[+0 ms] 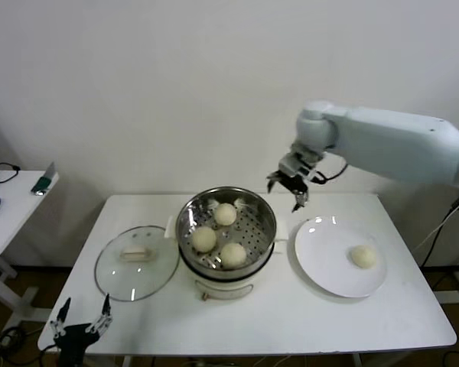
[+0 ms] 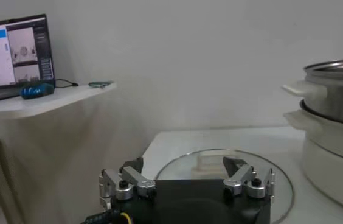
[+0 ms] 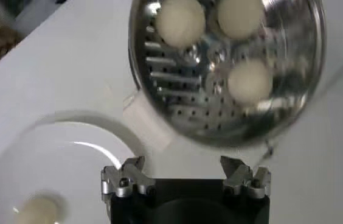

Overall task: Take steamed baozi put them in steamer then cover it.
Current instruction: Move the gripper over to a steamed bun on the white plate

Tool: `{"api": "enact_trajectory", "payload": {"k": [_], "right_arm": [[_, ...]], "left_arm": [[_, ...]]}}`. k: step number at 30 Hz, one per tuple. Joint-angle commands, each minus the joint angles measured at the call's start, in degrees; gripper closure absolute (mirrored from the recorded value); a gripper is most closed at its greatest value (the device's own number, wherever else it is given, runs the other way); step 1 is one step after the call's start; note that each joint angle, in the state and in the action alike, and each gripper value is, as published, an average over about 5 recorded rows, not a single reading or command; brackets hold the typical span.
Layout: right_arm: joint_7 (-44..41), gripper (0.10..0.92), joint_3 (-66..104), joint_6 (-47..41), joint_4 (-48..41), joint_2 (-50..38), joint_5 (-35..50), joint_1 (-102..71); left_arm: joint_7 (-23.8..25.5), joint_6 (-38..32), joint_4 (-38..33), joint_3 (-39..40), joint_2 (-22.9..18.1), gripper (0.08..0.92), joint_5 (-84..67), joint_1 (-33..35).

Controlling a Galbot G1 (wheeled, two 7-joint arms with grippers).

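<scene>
Three smooth cream-white steamed baozi (image 1: 218,235) sit on the perforated tray of the round shiny stainless-steel steamer (image 1: 264,226) at the middle of the white table (image 1: 275,321). A fourth cream-white bun (image 1: 363,256) lies on the flat white plate (image 1: 321,252) just beside the steamer. The right gripper (image 1: 288,186) hangs empty above the gap between steamer and plate, fingers spread. The left gripper (image 1: 80,321) waits low at the table's near edge, fingers spread, near the round clear glass lid (image 1: 115,271) lying flat beside the steamer.
</scene>
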Motion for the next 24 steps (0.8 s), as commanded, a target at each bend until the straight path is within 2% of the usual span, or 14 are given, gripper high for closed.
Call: {"api": "enact_trajectory", "payload": {"k": [1, 7, 15, 24], "right_arm": [[1.3, 0.203, 1.5, -15.7, -1.0, -16.5, 4.6, -7.1], [-0.7, 0.203, 12.6, -12.3, -6.2, -19.7, -5.9, -22.0], [-0.9, 0.203, 24.6, -6.9, -15.8, -18.0, -15.0, -34.2], [-0.9, 0.203, 31.1, -5.1, -22.1, -13.6, -20.0, -39.9]], "left_arm": [[0.1, 0.3, -0.2, 0.0, -0.2, 0.177, 0.5, -0.4], [0.1, 0.8, -0.6, 0.1, -0.5, 0.177, 1.8, -0.9], [0.1, 1.0, -0.2, 0.3, -1.2, 0.177, 3.1, -1.0], [0.0, 1.1, 0.3, 0.4, -1.8, 0.177, 4.1, -1.2]]}}
